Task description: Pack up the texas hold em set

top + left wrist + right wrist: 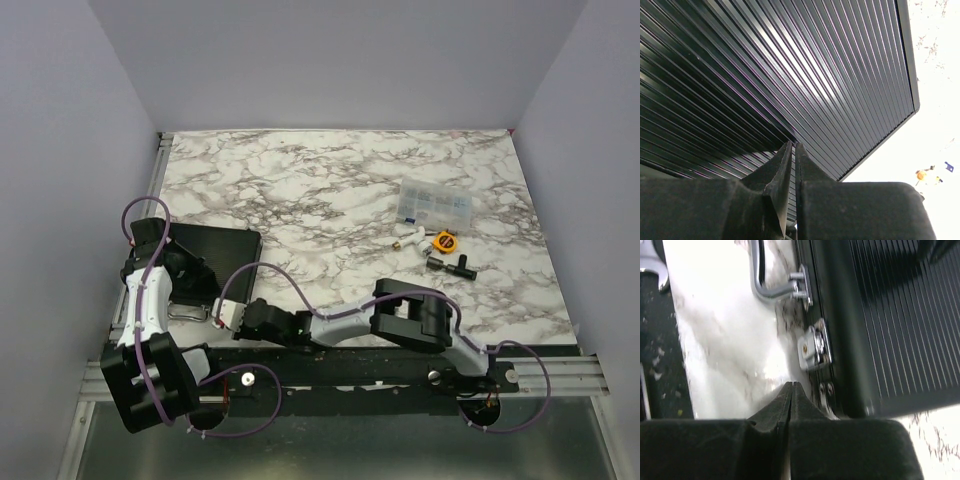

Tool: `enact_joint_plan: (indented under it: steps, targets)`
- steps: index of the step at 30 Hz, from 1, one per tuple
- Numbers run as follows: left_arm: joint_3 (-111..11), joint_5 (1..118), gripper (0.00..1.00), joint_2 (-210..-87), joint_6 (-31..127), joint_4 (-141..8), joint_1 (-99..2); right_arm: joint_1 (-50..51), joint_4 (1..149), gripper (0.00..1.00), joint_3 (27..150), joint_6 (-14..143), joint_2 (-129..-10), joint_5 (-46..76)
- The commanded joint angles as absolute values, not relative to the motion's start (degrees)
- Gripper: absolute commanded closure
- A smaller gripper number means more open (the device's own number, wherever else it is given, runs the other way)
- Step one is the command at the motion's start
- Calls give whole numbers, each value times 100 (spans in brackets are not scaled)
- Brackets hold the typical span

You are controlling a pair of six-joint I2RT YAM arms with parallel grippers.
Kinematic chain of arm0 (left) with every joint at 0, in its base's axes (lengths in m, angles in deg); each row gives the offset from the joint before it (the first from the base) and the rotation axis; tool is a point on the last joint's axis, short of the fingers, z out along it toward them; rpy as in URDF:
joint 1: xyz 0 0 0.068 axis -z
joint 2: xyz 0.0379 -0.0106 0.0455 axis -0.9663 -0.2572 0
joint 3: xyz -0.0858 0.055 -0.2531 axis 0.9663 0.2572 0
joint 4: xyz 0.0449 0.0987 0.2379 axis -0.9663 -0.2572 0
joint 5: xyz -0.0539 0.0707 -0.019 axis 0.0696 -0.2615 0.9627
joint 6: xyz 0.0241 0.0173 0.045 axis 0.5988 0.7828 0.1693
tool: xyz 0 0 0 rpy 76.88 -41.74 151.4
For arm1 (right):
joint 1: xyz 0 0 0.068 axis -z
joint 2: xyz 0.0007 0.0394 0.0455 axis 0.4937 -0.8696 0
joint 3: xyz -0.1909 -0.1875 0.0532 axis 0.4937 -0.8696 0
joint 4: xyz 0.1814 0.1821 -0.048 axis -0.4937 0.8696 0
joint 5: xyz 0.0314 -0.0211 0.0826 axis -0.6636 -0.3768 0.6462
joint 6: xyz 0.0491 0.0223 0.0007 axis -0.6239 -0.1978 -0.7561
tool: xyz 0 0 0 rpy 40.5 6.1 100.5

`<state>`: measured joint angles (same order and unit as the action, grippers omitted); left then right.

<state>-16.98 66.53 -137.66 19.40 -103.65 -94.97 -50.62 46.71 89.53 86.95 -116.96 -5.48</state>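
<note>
Seen from above, my left arm [145, 300] covers the near left part of the black case [225, 245], and my right arm [330, 325] hides some of its front edge by the near left corner of the surface [330, 190]. The lid is down, so the inside is out of sight. From my left wrist, the ribbed lid [790, 75] runs off the top and left edges, and the orange speck [921, 174] beyond it is too small to name. My right wrist view is blurred: the top edge cuts off the silver handle [771, 287], and I cannot tell whether the latch [812, 347] is fastened. Toward the surface's right edge, the clear compartment box [432, 203] holds contents too small to make out.
</note>
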Motion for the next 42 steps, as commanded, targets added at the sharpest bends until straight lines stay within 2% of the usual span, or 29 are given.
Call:
enact_joint_plan:
  steps: [1, 8, 12, 19, 22, 25, 29, 32, 33, 36, 37, 42]
  targets:
    - [-1586, 6095, 93, -13824, 2086, -10487, -9575, -4946, 5000, 99, 8387, 8075, -10874, -120]
    - [-1576, 6096, 93, -13762, 2100, -10458, -9575, -4536, 4690, 99, 8314, 6891, -10303, 672]
    - [-1579, 6235, 92, -13764, 2119, -10416, -9575, -4275, 4750, 99, 8756, 6410, -10604, 747]
    - [-1930, 6161, 83, -13561, 2149, -10677, -9617, -4043, 5144, 99, 9493, 6322, -11385, 1348]
    - [-2042, 6093, 78, -13380, 2054, -10753, -9827, -4032, 5126, 99, 9379, 6250, -11415, 1371]
    - [-2081, 5977, 57, -13265, 1935, -10829, -10327, -4000, 4955, 99, 9166, 6197, -11379, 1406]
    - [-2117, 5857, 55, -13249, 1685, -11071, -11384, -3971, 5040, 99, 9118, 6130, -11416, 1452]
    - [-2008, 5614, 61, -13225, 1450, -11044, -12050, -3960, 4980, 99, 9036, 6123, -11405, 1515]
    - [-1923, 5557, 67, -13217, 1384, -10934, -12179, -3964, 5007, 99, 9028, 6135, -11405, 1521]
    - [-1728, 5554, 95, -13137, 1258, -10620, -12513, -3966, 4927, 99, 8940, 6156, -11378, 1467]
    - [-1703, 5452, 99, -13092, 1250, -10537, -12532, -3963, 4930, 99, 8939, 6185, -11391, 1463]
    - [-1744, 4819, 100, -12892, 1357, -10567, -12528, -3962, 5073, 99, 9036, 6236, -11463, 1427]
